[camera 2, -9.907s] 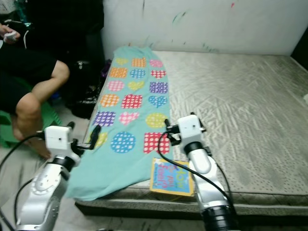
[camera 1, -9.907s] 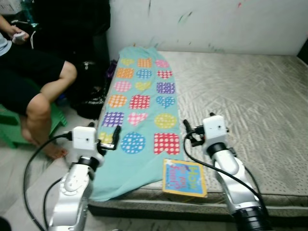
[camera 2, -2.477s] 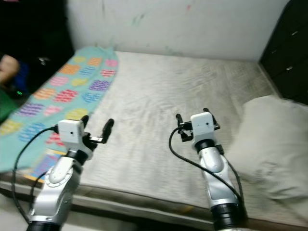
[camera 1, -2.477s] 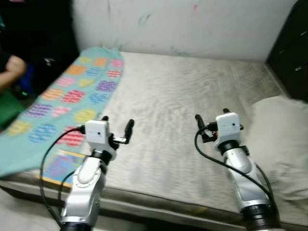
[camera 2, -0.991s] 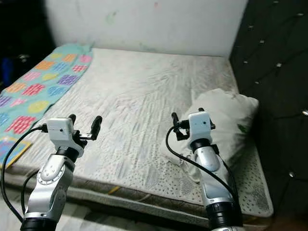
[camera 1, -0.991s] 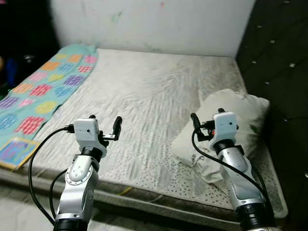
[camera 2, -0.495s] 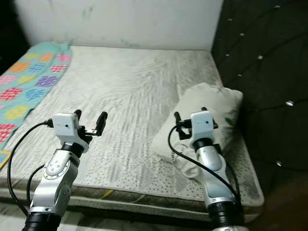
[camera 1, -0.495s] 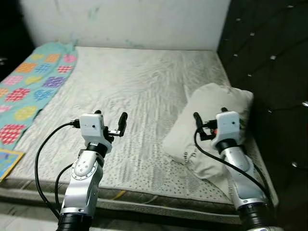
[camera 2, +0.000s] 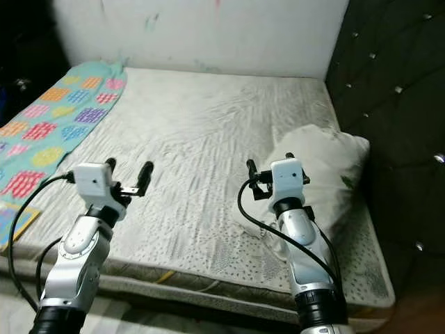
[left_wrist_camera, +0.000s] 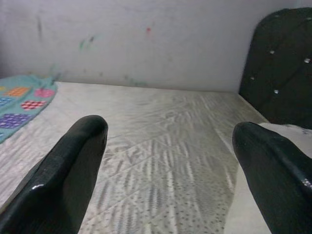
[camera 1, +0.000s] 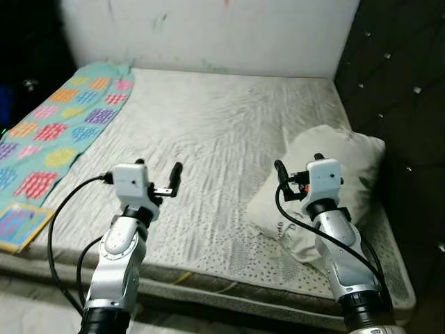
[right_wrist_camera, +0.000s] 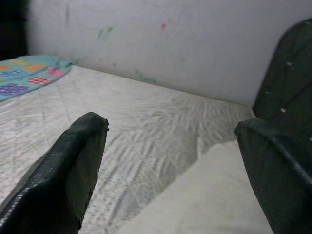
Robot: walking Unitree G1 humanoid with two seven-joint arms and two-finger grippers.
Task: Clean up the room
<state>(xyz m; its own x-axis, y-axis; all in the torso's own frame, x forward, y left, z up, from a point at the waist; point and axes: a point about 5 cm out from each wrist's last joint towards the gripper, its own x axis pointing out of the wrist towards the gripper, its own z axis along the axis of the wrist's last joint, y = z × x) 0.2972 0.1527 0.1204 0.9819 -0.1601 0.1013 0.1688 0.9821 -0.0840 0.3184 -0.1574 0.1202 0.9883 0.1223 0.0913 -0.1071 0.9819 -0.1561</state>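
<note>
The pillow (camera 1: 327,184) lies on the mattress (camera 1: 208,146) at the robot's right, close to the dark tufted headboard (camera 1: 389,90). It is pale cream, rumpled and soft-looking, with a faint greenish mark near its far right corner and some small print on the near end. It sits askew: its long axis runs from the near edge of the mattress up and away toward the headboard, the far end wider and plumper, the near end sagging flat. The mattress itself is bare, grey-white with a quilted, dotted surface, and reaches back to a scuffed white wall (camera 1: 208,35). Along its left side lies a teal blanket (camera 1: 55,132) printed with coloured dotted squares, circles and hearts, its long axis running from the wall toward the robot. At the near left corner a blue and yellow book (camera 1: 19,226) rests flat on the blanket's end. No container is to be seen. The left gripper (camera 1: 158,179) hangs above the near middle of the mattress, its fingers spread wide apart and holding nothing. The right gripper (camera 1: 297,174) hangs over the near part of the pillow, fingers likewise spread wide, nothing between them; whether it touches the pillow cannot be told.
</note>
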